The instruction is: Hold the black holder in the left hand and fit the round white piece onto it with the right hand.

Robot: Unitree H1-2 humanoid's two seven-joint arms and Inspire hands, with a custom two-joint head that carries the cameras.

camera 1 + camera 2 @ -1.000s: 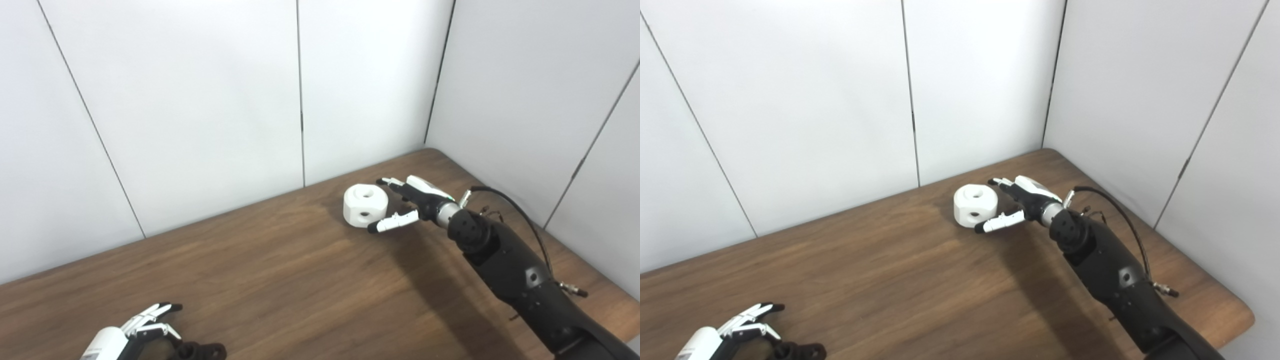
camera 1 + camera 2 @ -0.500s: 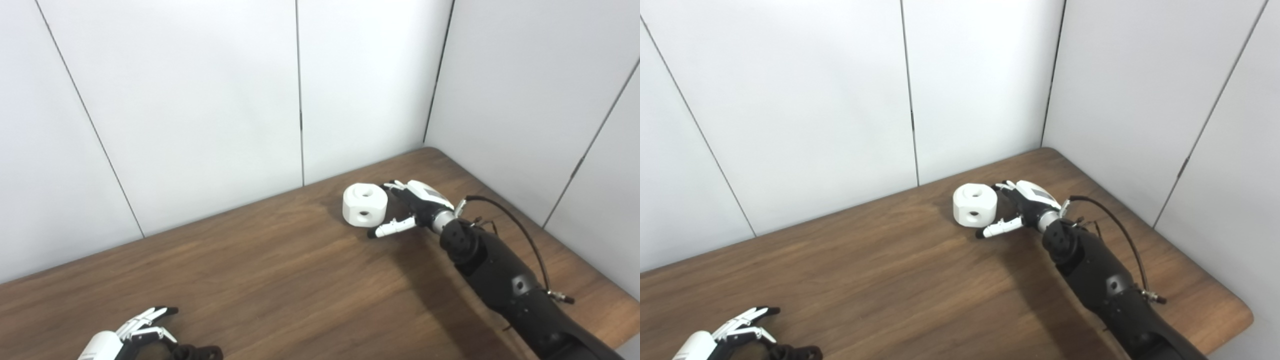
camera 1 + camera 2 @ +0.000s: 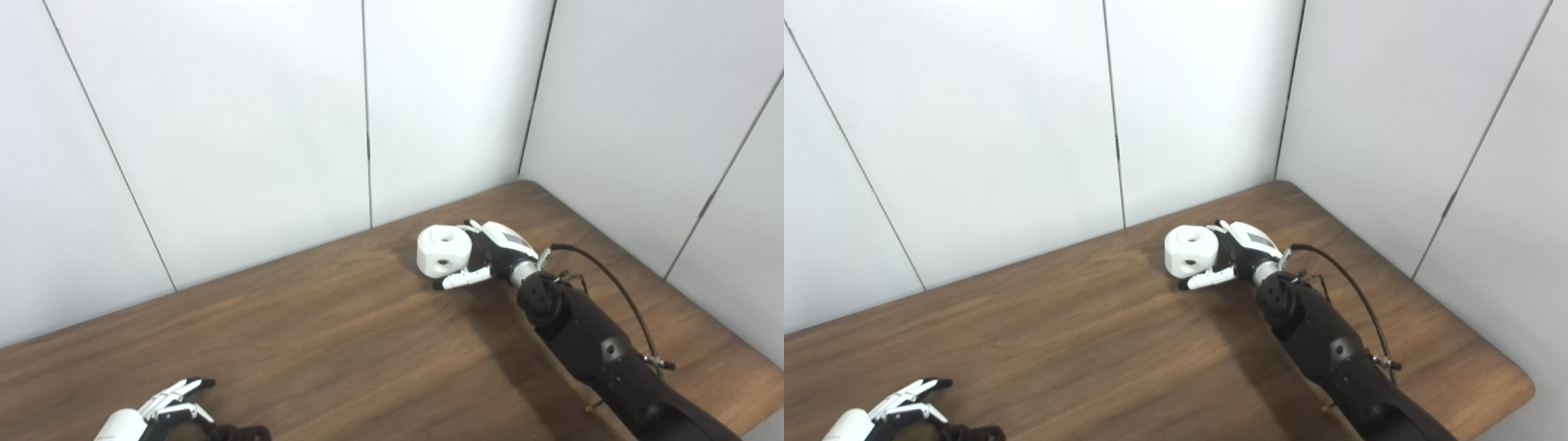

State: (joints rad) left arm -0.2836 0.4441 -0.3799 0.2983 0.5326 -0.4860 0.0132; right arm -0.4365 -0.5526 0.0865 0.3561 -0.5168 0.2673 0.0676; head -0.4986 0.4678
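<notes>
Left eye view shows the right hand [image 3: 493, 260] with fingers [image 3: 460, 280] spread around the white piece [image 3: 443, 250], not yet closed, so closing comes next, while the left hand [image 3: 160, 411] holds the black holder [image 3: 242, 433].

Round white piece [image 3: 443, 251], holes on top and side, far right; black holder [image 3: 242, 433] at the near-left edge

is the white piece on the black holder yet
Not yet. The white piece sits far back by the right hand; the black holder is at the near edge, in the left hand.
</notes>
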